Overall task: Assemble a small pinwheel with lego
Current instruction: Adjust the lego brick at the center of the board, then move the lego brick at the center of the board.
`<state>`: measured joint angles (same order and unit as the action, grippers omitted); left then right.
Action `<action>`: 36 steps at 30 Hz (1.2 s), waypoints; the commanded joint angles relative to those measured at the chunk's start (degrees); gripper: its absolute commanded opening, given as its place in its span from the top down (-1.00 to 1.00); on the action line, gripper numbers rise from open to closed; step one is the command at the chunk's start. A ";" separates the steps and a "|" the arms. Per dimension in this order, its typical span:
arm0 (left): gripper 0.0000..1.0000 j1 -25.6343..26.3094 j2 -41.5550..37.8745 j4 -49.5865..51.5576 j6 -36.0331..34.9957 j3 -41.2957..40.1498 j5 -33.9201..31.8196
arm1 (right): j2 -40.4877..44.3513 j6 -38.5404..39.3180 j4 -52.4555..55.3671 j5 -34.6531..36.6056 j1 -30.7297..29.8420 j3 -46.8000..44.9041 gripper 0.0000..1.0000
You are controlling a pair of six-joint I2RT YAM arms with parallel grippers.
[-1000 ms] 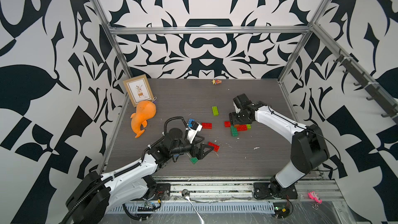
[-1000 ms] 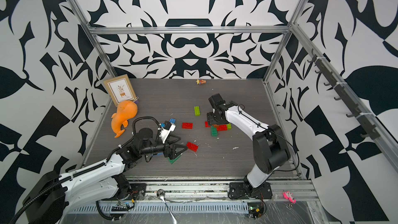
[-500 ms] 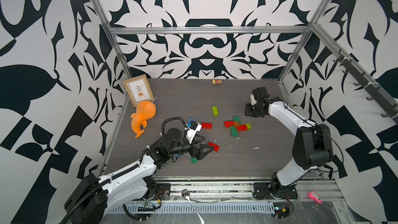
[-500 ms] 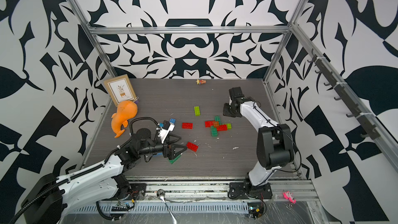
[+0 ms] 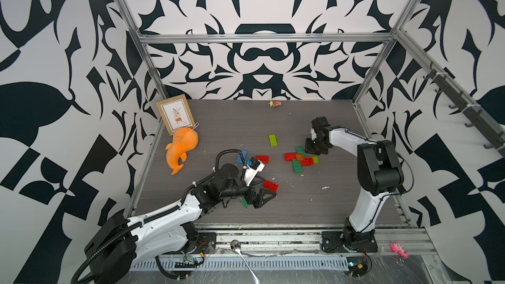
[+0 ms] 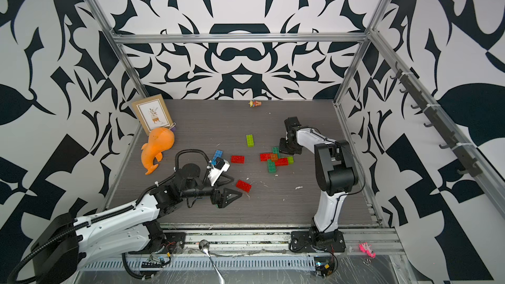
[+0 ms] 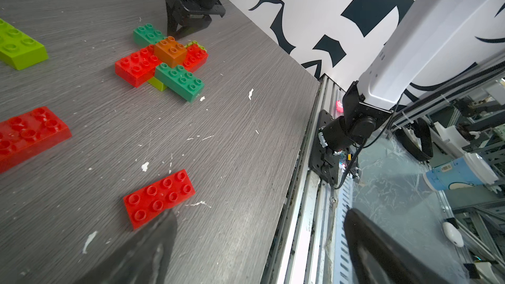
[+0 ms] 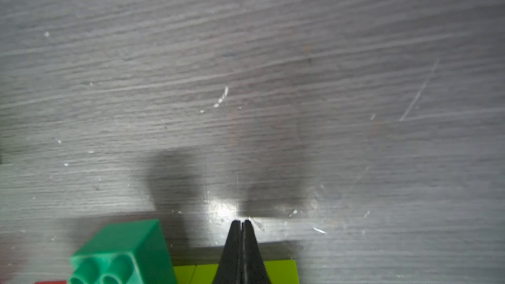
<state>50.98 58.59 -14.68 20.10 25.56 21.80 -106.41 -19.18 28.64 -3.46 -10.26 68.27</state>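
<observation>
Two robot arms work a grey wood-grain table (image 5: 328, 209) strewn with lego. The half-built pinwheel (image 5: 299, 159) lies right of the table's middle, nearer the right edge. It is made of red and dark green oblong bricks crossed, with an orange square brick (image 7: 170, 50) studded on the hub and a lime base brick (image 8: 278, 271) poking out underneath.

The right gripper (image 5: 311, 153) points down at the far side of the cross, its jaws pressed together on nothing (the right wrist view shows the two black fingertips (image 8: 233, 244) meeting with only a hairline between them). The tips sit just beside a dark green arm and above the lime base brick. Whether they touch the plastic cannot be told.

The left gripper (image 5: 265, 199) hangs well above the table near the front edge, toward its middle, jaws spread wide and empty. A loose red brick (image 5: 270, 186) lies just beside one finger, and a loose dark green brick (image 5: 245, 203) shows at the gripper's other side. Further back lie a second red brick (image 5: 262, 159) and a blue brick (image 5: 241, 157), the latter partly hidden by the left arm's wrist camera. A loose lime brick (image 5: 272, 140) lies alone beyond them.

An orange whale toy (image 5: 181, 146) and a framed picture (image 5: 176, 116) occupy the back left corner. A small figurine (image 5: 274, 103) lies at the back edge.
</observation>
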 commanded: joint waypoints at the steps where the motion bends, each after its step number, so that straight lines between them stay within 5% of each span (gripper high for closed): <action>1: -0.99 0.08 0.27 1.88 -1.71 1.12 -2.20 | 5.10 -1.36 -0.66 0.58 -0.27 -3.97 1.00; 8: -0.99 0.08 -0.30 1.19 -1.40 0.66 -2.11 | 14.58 -4.74 -3.70 -3.38 -0.92 -15.49 1.00; 15: -0.99 0.08 -1.11 0.40 -1.14 0.17 -2.20 | 23.38 -9.68 -6.35 -0.89 -8.41 -25.25 1.00; 25: -0.99 0.08 -1.61 0.06 -0.67 -0.12 -2.03 | 35.82 -10.73 2.22 8.88 -14.05 -24.04 0.97; 30: -0.99 0.08 -2.49 -0.50 -0.12 -0.59 -2.71 | 35.91 -9.37 1.25 7.98 -17.55 -21.23 0.01; 33: -0.99 0.08 -3.39 -0.68 0.38 -1.26 -4.57 | 32.90 -8.51 0.94 9.74 -17.57 -18.68 -0.28; 36: -0.99 0.08 -4.12 -1.31 0.50 -1.77 -4.34 | 28.74 -7.50 0.56 10.22 -17.58 -15.62 -0.35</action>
<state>50.98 55.61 -14.48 19.94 24.82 18.26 -75.31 -28.01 29.32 4.47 -27.94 49.21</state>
